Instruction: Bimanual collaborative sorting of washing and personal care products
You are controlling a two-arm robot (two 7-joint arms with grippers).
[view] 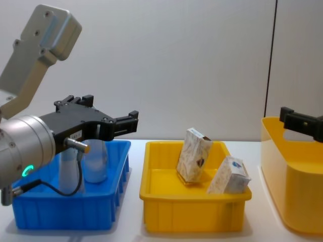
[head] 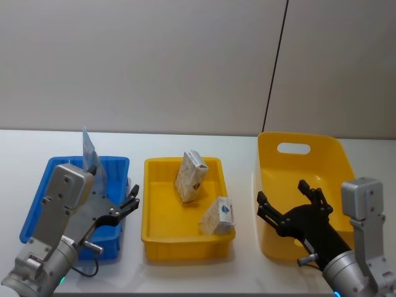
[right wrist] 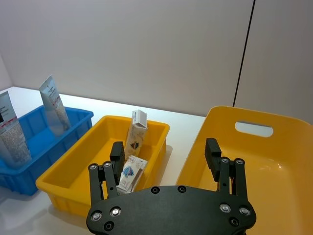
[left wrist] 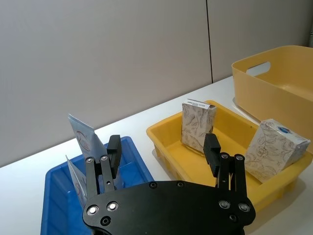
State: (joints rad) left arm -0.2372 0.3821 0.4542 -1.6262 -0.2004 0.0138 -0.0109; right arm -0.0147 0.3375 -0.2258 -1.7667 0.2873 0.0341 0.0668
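Step in hand: both grippers are empty and wait above the bins; I judge this as a pause between two picks, or the sorting is close to its end.
Landmark: the low yellow tray stands in the middle of the white surface.
Cartons: two small patterned cartons are inside the yellow tray; the taller carton stands tilted near the tray's far wall, the second carton leans at the tray's right side, apart from the first.
Tubes: pale tubes with red print stand in the blue bin, which is just to the left of the yellow tray.
Deep yellow bin: the deep yellow bin stands just to the right of the yellow tray; its visible inside holds nothing.
Left gripper: the left gripper hovers over the blue bin's right edge, fingers apart, holding nothing.
Right gripper: the right gripper hovers over the deep yellow bin, fingers apart, holding nothing.
Next move: if a carton has to go elsewhere, one gripper must come down into the yellow tray and close on the carton's narrow sides; the leaning carton can slip.
Writing: cartons carry a small blue badge and a dark emblem, tubes carry red print; no word can be read.
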